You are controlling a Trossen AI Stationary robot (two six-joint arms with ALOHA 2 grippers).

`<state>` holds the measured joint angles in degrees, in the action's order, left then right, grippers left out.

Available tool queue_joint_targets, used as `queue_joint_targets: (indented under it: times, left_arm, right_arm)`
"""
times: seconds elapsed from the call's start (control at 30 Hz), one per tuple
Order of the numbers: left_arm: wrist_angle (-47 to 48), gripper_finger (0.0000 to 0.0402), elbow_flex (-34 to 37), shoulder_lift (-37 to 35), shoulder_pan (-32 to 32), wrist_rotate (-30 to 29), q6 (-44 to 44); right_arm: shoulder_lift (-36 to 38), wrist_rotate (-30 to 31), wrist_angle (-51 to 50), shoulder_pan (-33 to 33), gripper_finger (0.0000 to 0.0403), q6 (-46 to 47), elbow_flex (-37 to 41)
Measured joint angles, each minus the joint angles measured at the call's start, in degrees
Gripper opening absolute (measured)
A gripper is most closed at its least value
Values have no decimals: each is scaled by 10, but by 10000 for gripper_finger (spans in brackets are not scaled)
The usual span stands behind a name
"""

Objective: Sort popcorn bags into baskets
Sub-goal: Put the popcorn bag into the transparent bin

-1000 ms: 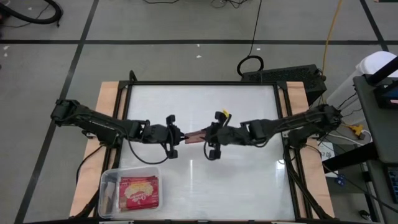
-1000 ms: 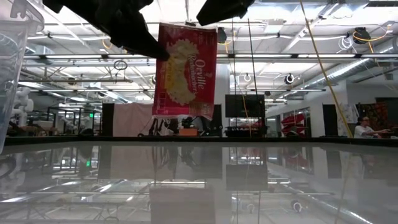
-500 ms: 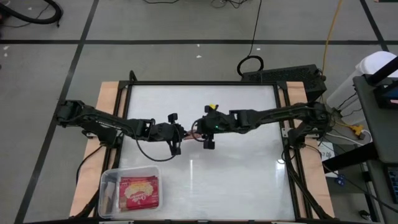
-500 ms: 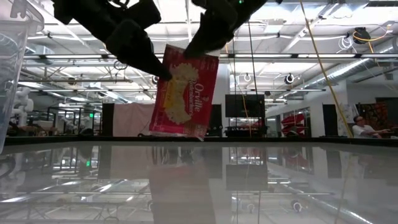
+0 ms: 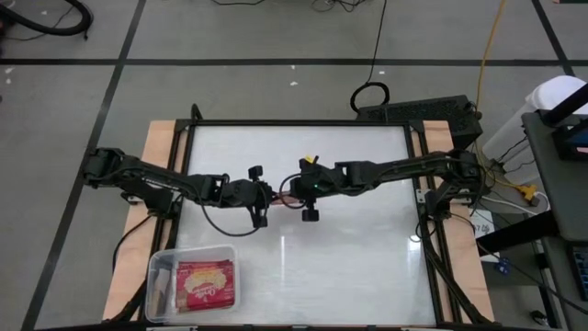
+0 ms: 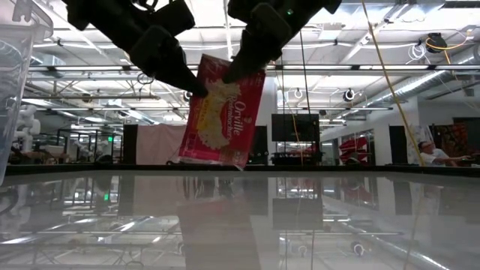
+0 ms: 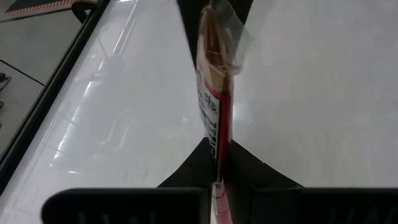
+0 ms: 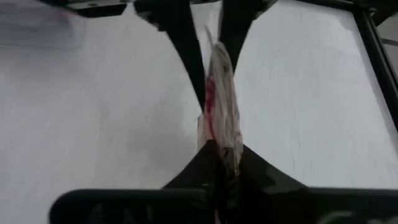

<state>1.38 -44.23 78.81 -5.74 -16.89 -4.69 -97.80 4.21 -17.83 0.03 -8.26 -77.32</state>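
A red popcorn bag (image 6: 221, 112) with a yellow-cream picture hangs above the middle of the table, held between both grippers. My left gripper (image 6: 196, 86) is shut on its upper corner toward the table's left. My right gripper (image 6: 234, 73) is shut on its top edge toward the table's right. From above, the bag (image 5: 280, 195) shows edge-on between the left gripper (image 5: 266, 197) and the right gripper (image 5: 292, 190). The clear basket (image 5: 156, 267) stands at the table's near left corner, with another popcorn bag (image 5: 204, 283) lying flat inside. My left gripper pinches the bag's upper corner (image 6: 202, 88) between its two fingers, coming slanting down from the table's left. The bag (image 7: 214, 81) stands on edge beyond the fingers and hangs clear of the table. My right gripper pinches the bag's top edge (image 6: 238, 79) near the other upper corner, between its two fingers and slanting down from the table's right. In the right wrist view the crinkled edge (image 8: 221, 134) runs straight out from between the fingers. The bag hangs tilted below.
The white table top (image 5: 367, 257) lies bare around and under the hanging bag. Wooden side rails (image 5: 161, 147) and a black frame border it. The basket's clear wall (image 6: 15, 75) shows at the far left of the low view.
My right gripper has come down and toward the table's left, rolled, and shut on the bag's top edge. The bag, held only by my left gripper before and hanging nearly upright, has sunk a little and now tilts, held by both.
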Motion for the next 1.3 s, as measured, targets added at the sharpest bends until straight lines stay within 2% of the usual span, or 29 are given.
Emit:
queue_joint_targets:
  times: [0.07, 0.17, 0.27, 0.57, 0.7, 0.9, 1.17, 1.3]
  left_arm:
    - [0, 21, 0, 0, 1, 2, 2]
    - [0, 23, 0, 0, 1, 2, 5]
    - [0, 38, 0, 0, 1, -1, 11]
    - [3, 169, 0, -1, -1, -61, 62]
    - [20, 212, -1, -1, -1, -71, 87]
    - [32, 227, -1, -6, -7, -77, 80]
    - [-13, 196, 0, -16, -6, -87, 20]
    - [-56, 183, -1, -18, -6, -87, 0]
  right_arm:
    - [0, 2, -5, 0, 10, -2, 0]
    - [0, 1, -6, 0, 18, 4, 0]
    - [0, 1, -8, 0, 16, 2, 0]
    - [0, 2, -59, 3, 10, 44, 2]
    - [7, 2, -25, 16, 10, 61, 35]
    - [69, 4, 181, 29, 10, 83, 184]
    - [160, 6, 568, 34, 10, 96, 412]
    - [163, 50, 678, 34, 11, 113, 487]
